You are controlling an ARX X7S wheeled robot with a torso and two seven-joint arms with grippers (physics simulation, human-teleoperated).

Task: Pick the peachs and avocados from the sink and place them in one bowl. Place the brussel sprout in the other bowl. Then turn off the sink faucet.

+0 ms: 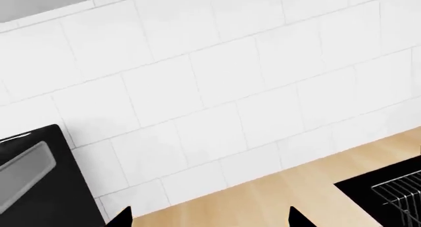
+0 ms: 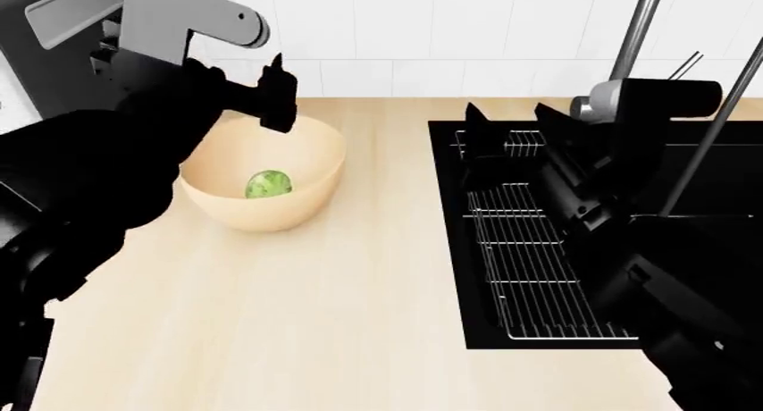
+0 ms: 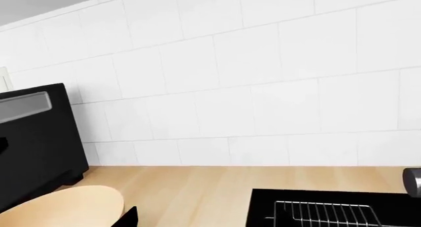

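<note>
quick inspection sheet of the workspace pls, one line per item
surface: light wooden counter, bare between bowl and sink.
job's things: brussel sprout lies in the tan bowl; black sink holds a wire rack; steel faucet behind it; no peach or avocado seen.
clutter: black appliance by the wall.
grippers: left pincer above the bowl rim, empty; right pincer over the sink, open, empty.
cables: nothing seen.
surroundings: white tiled wall.
</note>
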